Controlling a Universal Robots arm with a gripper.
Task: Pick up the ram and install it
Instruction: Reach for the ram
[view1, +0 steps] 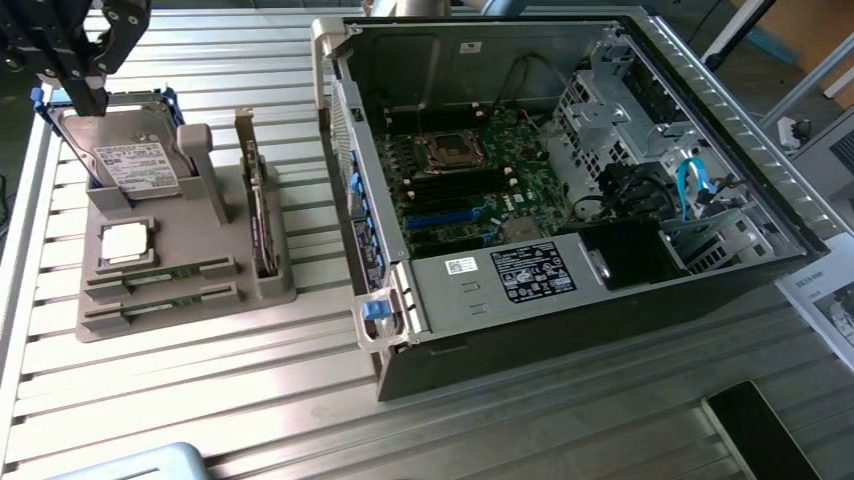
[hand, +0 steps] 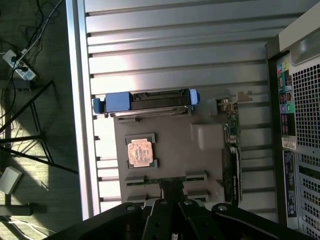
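The ram is a thin green stick set on edge in a slot of the grey holder, near the exterior view's left. A look-alike stick sits in the slot beside it. My gripper hangs shut and empty well above the holder. In the wrist view the shut gripper lines up with the ram, whose middle is hidden behind the black fingers.
The holder also carries a CPU and a tall card with a metal bracket. At the exterior view's right stands the open PC case. Its motherboard has dark memory slots. The ribbed metal table lies between.
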